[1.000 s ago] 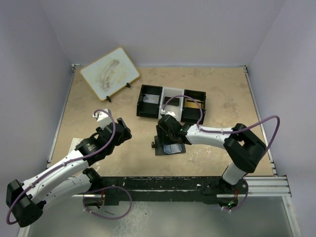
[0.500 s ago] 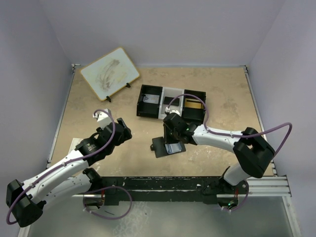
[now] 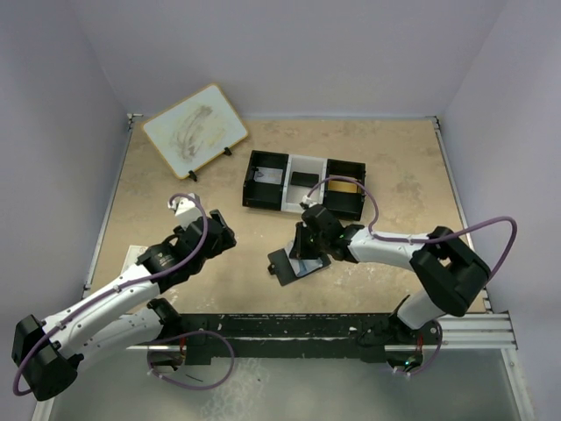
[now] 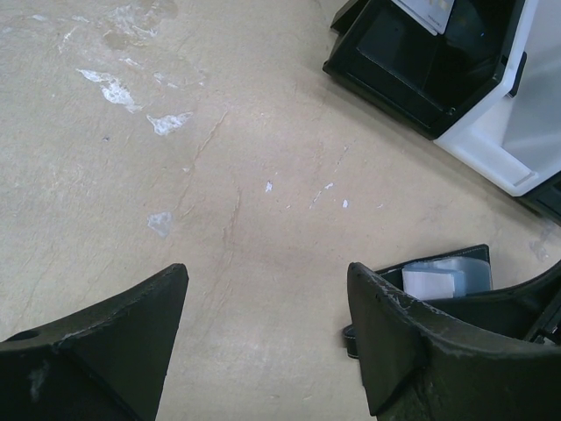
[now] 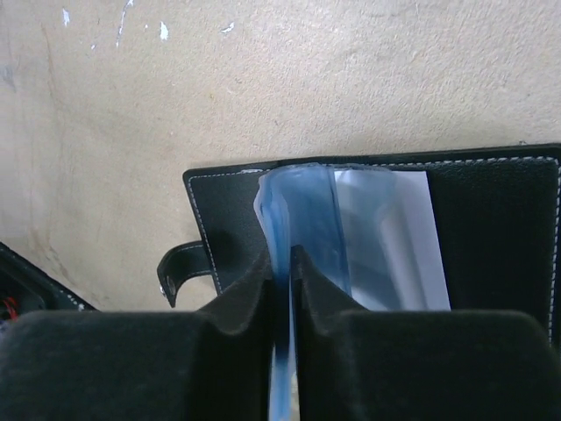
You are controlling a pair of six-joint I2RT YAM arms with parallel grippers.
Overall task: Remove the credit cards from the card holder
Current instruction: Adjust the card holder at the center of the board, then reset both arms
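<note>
The black card holder (image 3: 285,266) lies open on the table in front of the tray, its snap tab to the left (image 5: 180,272). My right gripper (image 3: 306,253) (image 5: 282,263) is shut on a thin pale blue translucent sheet (image 5: 302,210) standing up out of the card holder (image 5: 230,210); card or sleeve, I cannot tell. A white slip lies beside it. My left gripper (image 3: 210,226) (image 4: 267,267) hangs open and empty over bare table, left of the card holder (image 4: 456,272). A dark credit card (image 3: 304,178) lies in the tray's middle compartment, a pale one (image 3: 266,176) in its left.
The black-and-white three-compartment tray (image 3: 302,195) (image 4: 412,79) stands behind the card holder. A small whiteboard on a stand (image 3: 195,130) leans at the back left. White walls close in the table on three sides.
My right gripper has closed from open onto the pale blue sheet. The card holder has turned a little. The left arm has stayed still.
</note>
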